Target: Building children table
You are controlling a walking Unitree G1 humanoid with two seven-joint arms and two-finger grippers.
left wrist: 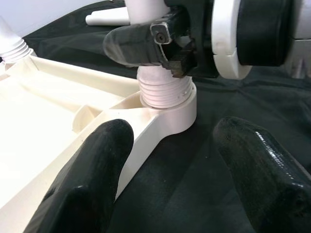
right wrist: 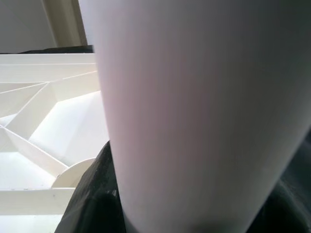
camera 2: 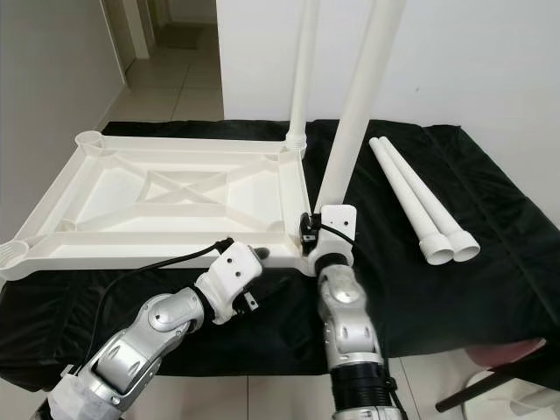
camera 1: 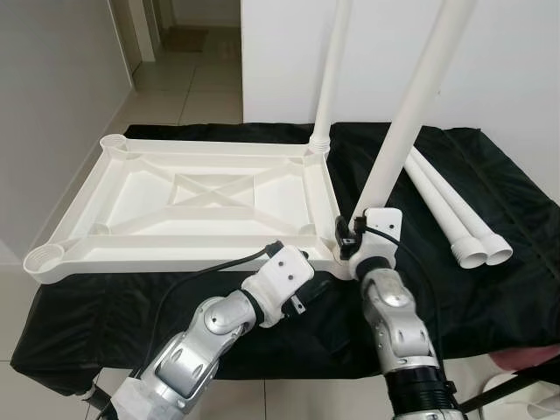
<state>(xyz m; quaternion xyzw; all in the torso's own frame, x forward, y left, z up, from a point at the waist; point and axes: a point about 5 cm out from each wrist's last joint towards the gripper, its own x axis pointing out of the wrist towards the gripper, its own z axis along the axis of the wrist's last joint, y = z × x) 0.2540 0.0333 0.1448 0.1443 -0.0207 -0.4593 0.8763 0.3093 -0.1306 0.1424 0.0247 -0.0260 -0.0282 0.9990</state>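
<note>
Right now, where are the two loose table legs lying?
The two loose legs lie side by side on the black cloth, on the robot's right, beyond the right gripper.

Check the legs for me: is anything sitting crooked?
Yes. The near leg, held by the right gripper at its base, leans away from the far leg, which stands straight in the tabletop. Its thread is partly exposed above the corner socket.

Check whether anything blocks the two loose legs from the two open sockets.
Nothing visible does. The loose legs lie on the black cloth to the robot's right; both open sockets sit on the tabletop's left side. The right pincer grips a standing leg between.
</note>
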